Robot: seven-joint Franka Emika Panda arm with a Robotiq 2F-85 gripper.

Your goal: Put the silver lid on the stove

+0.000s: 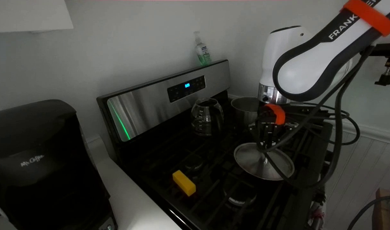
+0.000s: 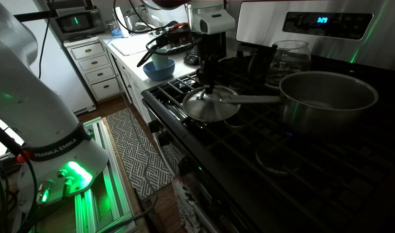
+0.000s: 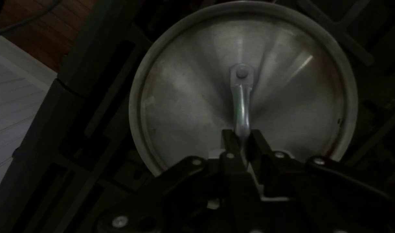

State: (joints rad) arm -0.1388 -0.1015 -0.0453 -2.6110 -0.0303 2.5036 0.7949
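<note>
The silver lid (image 1: 250,162) is a round, shiny metal disc with an arched metal handle (image 3: 242,103). It is over the black grates of the stove (image 1: 211,188) in both exterior views, near the stove's front edge in an exterior view (image 2: 210,110). My gripper (image 3: 241,134) is shut on the near part of the lid's handle, one dark finger on each side. The gripper also shows from above the lid in an exterior view (image 2: 209,88). The lid fills the middle of the wrist view. I cannot tell whether the lid touches the grates.
A deep silver pot (image 2: 327,113) stands on the stove, its long handle (image 2: 254,99) reaching towards the lid. A glass carafe (image 1: 201,119) stands by the back panel. A yellow block (image 1: 184,183) lies on the grates. A black coffee maker (image 1: 38,153) and a blue bowl (image 2: 159,72) are on counters.
</note>
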